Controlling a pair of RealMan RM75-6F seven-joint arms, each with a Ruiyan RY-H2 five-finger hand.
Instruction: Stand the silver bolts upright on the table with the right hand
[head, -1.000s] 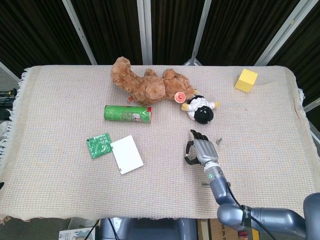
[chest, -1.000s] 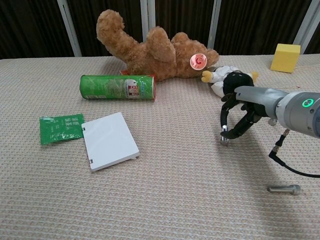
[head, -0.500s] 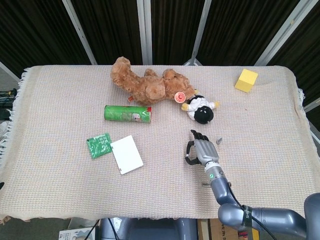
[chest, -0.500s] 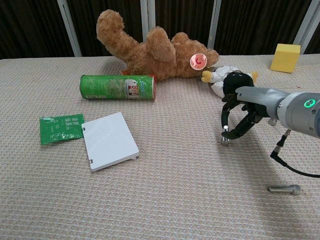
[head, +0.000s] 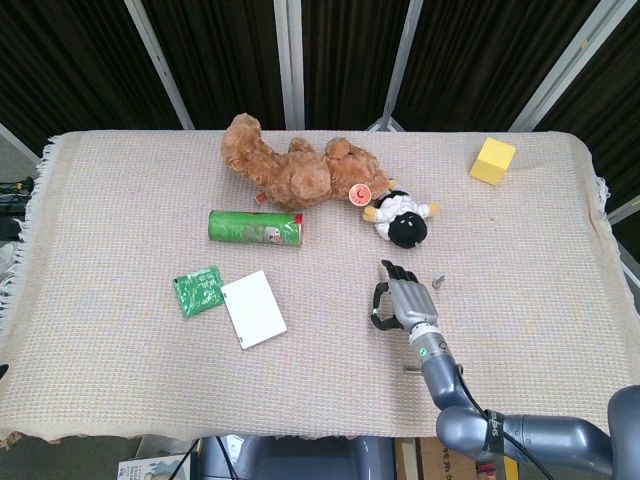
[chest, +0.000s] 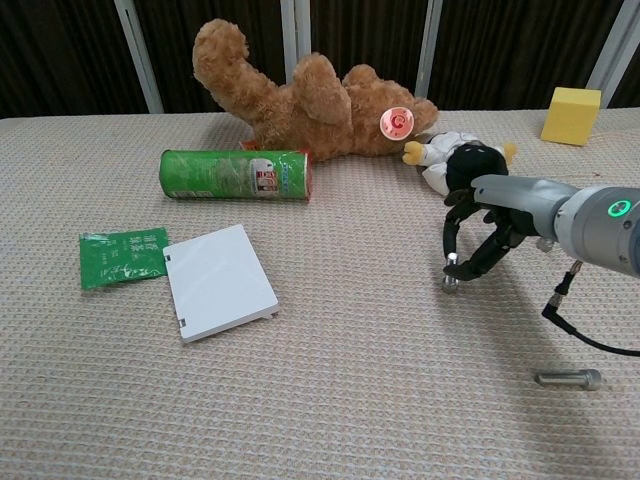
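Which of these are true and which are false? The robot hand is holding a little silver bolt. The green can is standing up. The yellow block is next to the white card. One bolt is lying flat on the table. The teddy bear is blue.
1. The right hand holds a small silver bolt in its fingertips: true.
2. The green can stands upright: false, it lies on its side.
3. The yellow block is next to the white card: false, the block is at the far right corner and the card is beside the green packet.
4. A second bolt lies flat on the table: true.
5. The teddy bear is blue: false, it is brown.
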